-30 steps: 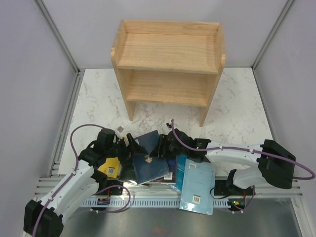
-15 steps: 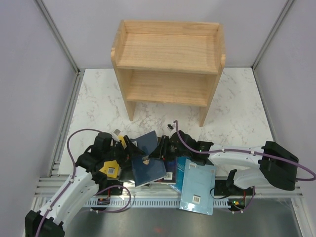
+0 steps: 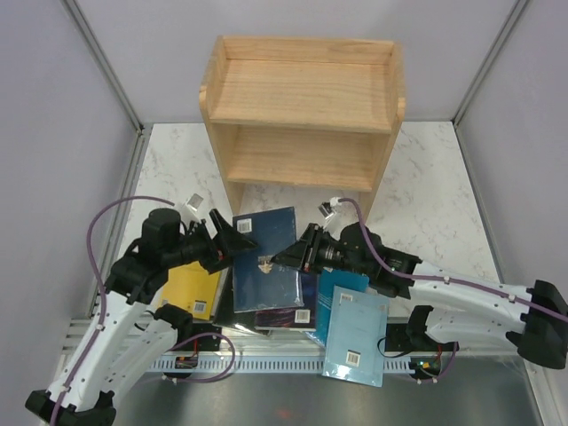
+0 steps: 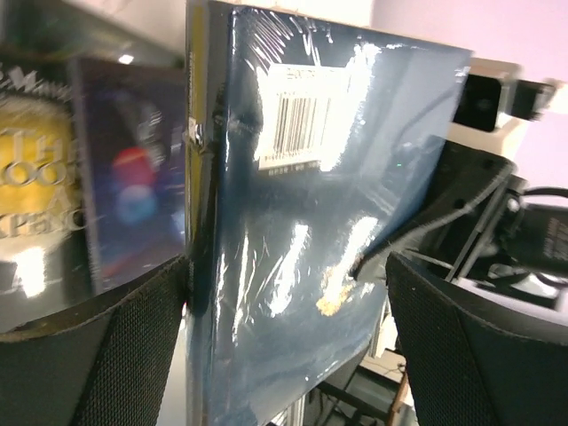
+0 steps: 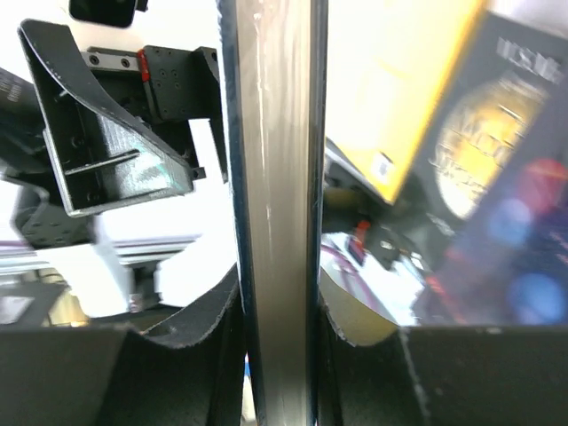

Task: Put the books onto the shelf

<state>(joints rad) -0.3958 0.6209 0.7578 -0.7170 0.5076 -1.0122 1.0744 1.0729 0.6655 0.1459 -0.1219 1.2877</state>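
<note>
The thick, film-wrapped navy hardcover (image 3: 266, 257) was tilted above the pile of other books, between the two arms and just in front of the lower tier of the light natural-wood two-tier shelf (image 3: 306, 93). The right end effector (image 3: 294, 256) pinched it by its right-hand edge; the right wrist view showed that edge end-on with a pad against each face. The left end effector (image 3: 232, 240) was spread wide at the opposite edge, its fingers (image 4: 124, 355) flanking the cover without any clear clamp.

The book looked thick and stiff, and the shiny wrap probably slippery. Pinched by one edge it would likely pivot, so a hold well in from the edge, near the spine, seemed safer.

The right arm was raised and stretched leftward across the white marbled desk (image 3: 177, 177). The left arm was bent at the elbow, its wrist pointing right. A yellow book (image 3: 191, 288) and a light blue book (image 3: 355, 337) lay near the front edge.
</note>
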